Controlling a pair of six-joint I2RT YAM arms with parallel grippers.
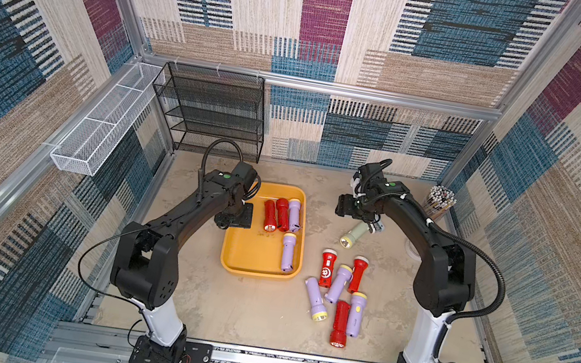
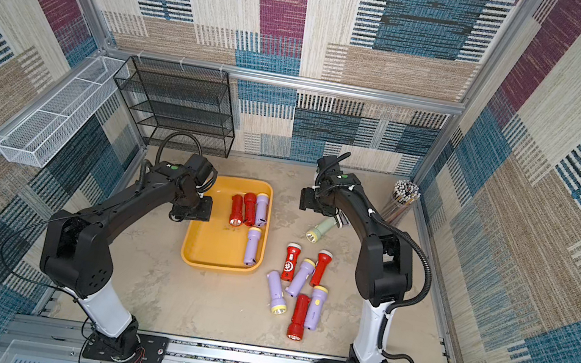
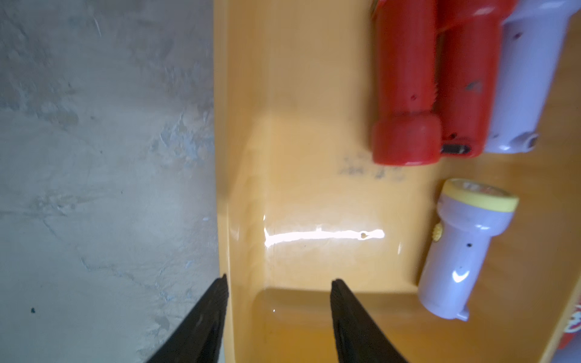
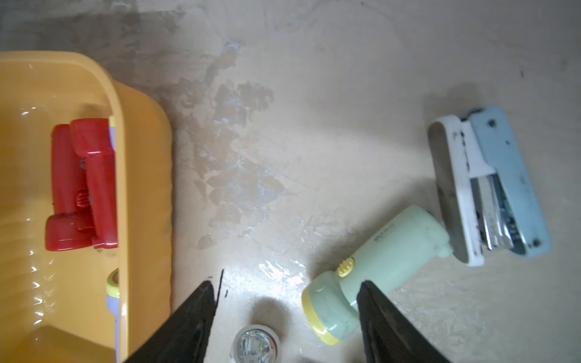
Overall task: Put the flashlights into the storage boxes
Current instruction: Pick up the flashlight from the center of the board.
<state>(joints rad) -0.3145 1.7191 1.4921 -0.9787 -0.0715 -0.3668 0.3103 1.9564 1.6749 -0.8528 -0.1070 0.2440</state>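
The yellow-orange storage box (image 1: 252, 254) (image 2: 218, 246) holds two red flashlights (image 1: 269, 215) (image 1: 282, 214) and two lilac ones (image 1: 294, 214) (image 1: 288, 252). My left gripper (image 3: 280, 281) is open and empty. It straddles the box's near-left wall (image 3: 226, 188), one finger over the table and one inside. A pale green flashlight (image 1: 353, 235) (image 4: 386, 251) lies on the table. My right gripper (image 4: 287, 284) hangs open above the table, and the green flashlight's head sits just inside one finger. Several red and lilac flashlights (image 1: 338, 284) lie scattered to the right of the box.
A pale blue and white stapler (image 4: 490, 185) lies touching the green flashlight's tail. A cup of pencils (image 1: 439, 203) stands at the back right. A black mesh rack (image 1: 213, 109) is at the back left, and a white wire basket (image 1: 103, 123) hangs on the left wall.
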